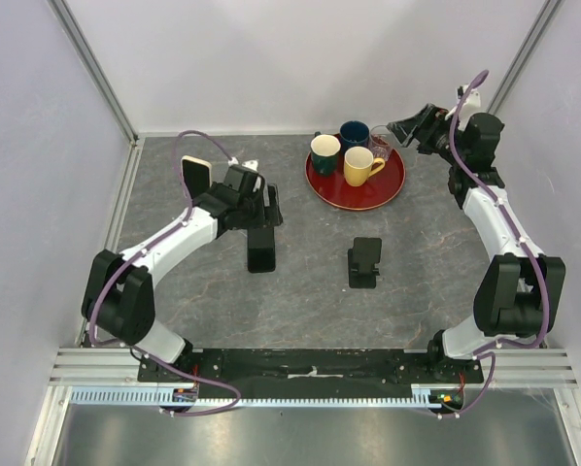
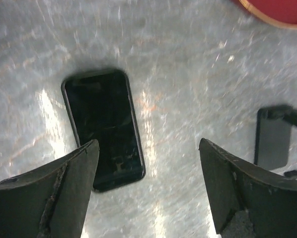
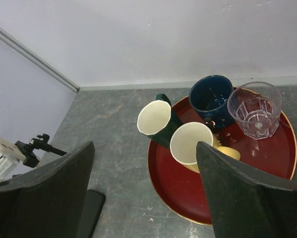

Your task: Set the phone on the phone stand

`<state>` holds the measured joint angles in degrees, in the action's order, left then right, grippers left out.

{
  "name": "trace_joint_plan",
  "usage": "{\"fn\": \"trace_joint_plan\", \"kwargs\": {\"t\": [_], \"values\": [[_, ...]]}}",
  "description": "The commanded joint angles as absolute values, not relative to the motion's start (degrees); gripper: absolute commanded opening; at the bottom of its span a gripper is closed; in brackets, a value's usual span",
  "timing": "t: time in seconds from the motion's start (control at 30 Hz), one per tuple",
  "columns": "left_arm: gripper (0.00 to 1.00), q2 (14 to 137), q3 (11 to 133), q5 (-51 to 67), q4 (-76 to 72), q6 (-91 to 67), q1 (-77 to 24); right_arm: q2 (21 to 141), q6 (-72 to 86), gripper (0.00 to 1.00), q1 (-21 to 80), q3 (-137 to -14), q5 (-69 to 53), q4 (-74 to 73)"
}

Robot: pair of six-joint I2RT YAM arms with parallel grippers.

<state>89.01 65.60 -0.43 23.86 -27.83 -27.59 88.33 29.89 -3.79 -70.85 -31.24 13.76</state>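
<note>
The phone (image 1: 261, 254) is a black slab lying flat on the grey table, left of centre. In the left wrist view the phone (image 2: 104, 130) lies screen up, its near end under the left finger (image 2: 64, 193). My left gripper (image 1: 266, 214) hovers over the phone, open and holding nothing; its jaws stand wide in the left wrist view (image 2: 148, 144). The black phone stand (image 1: 364, 264) is upright at mid-table, to the right of the phone, and shows at the wrist view's right edge (image 2: 275, 144). My right gripper (image 1: 399, 131) is open and empty, raised at the back right.
A red tray (image 1: 355, 202) at the back centre holds a green mug (image 1: 324, 153), a blue mug (image 1: 355, 134), a yellow mug (image 1: 359, 167) and a clear glass (image 3: 255, 110). The right gripper (image 3: 144, 144) looks down on the tray (image 3: 183, 198). Walls close the left, back and right sides.
</note>
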Motion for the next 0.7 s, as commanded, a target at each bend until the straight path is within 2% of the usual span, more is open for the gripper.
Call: {"fn": "trace_joint_plan", "kwargs": {"t": [0.0, 0.23, 0.43, 0.67], "values": [[0.92, 84.1, 61.5, -6.5, 28.7, -26.4, -31.3, 88.4, 22.5, 0.94, -2.2, -75.1, -32.9, 8.7], [0.96, 94.3, 66.9, -17.8, 36.6, -27.1, -34.7, 86.1, 19.0, 0.98, -0.8, -75.5, -32.6, 6.3], [0.98, 102.9, 71.4, -16.5, 38.1, -23.5, -34.5, 85.3, 16.6, 0.98, -0.8, -75.1, -32.0, 5.5], [0.99, 107.0, 73.5, -15.9, 38.5, -23.9, -33.8, 86.1, 15.6, 0.98, -0.8, -75.2, -31.7, 5.3]]}}
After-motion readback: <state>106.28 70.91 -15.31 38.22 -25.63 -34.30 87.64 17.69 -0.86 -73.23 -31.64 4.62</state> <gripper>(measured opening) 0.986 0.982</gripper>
